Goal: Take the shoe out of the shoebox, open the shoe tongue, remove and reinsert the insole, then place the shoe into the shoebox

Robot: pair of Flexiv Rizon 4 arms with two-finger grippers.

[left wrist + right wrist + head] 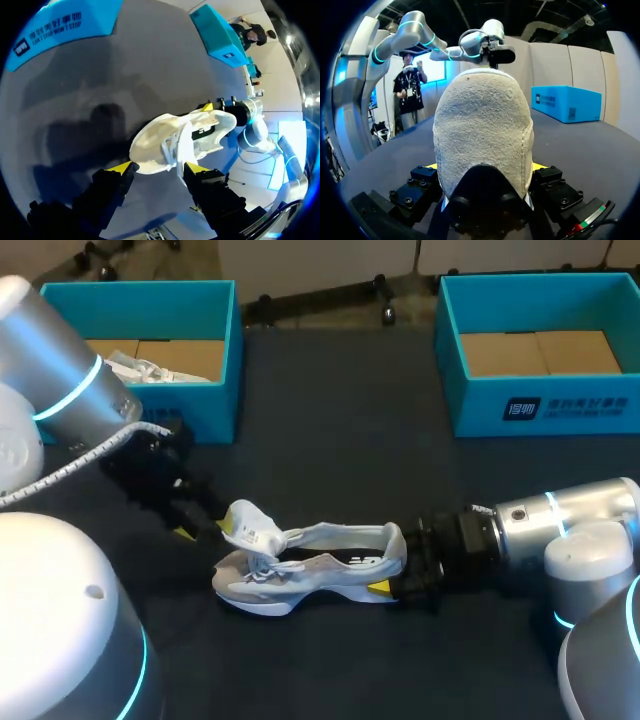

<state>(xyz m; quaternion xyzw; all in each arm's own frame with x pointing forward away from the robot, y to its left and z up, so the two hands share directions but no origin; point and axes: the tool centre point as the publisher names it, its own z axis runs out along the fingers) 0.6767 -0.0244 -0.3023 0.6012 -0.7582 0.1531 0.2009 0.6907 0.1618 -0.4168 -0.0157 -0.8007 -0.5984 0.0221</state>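
Note:
A white and grey shoe [310, 575] stands upright on the dark table, toe to the left, heel to the right. Its tongue [250, 527] is pulled up and forward over the toe. My right gripper [395, 578] comes in low from the right and is shut on the heel; in the right wrist view the heel [482, 125] fills the gap between both fingers. My left gripper [157, 169] stands open just off the toe [150, 152], its yellow tips either side of it and apart from it. In the head view the left gripper [185, 523] is left of the tongue.
A teal shoebox [225, 350] at the back left holds white material [140, 368]. A second teal shoebox [540, 405] at the back right shows a bare cardboard floor. Dark tabletop [340, 470] stretches between the boxes and the shoe.

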